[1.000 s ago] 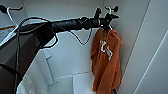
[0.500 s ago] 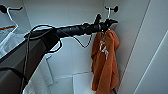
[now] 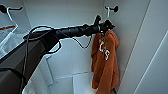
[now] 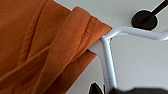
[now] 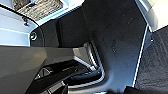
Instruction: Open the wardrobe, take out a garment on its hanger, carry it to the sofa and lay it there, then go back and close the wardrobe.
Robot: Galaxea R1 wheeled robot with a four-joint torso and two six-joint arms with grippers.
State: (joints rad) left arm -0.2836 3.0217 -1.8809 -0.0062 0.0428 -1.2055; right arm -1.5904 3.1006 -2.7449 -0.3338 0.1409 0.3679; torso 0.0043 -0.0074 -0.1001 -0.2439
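We have our left gripper (image 3: 104,25) stretched deep inside the open wardrobe (image 3: 67,30), at the neck of the hanger (image 3: 108,13) that carries the garment (image 3: 105,62). In the left wrist view the white stem of the hanger (image 4: 109,67) runs straight down to our fingertips, so the gripper seems to be closed on it, but the contact itself is hidden and we cannot tell for sure. The garment hangs directly below the gripper, its long axis vertical, close to the right side wall. The hook goes up from the gripper to a dark peg (image 3: 115,9) on this wall. We judge that the hook must first rise off the peg. The left arm is the nearer one.
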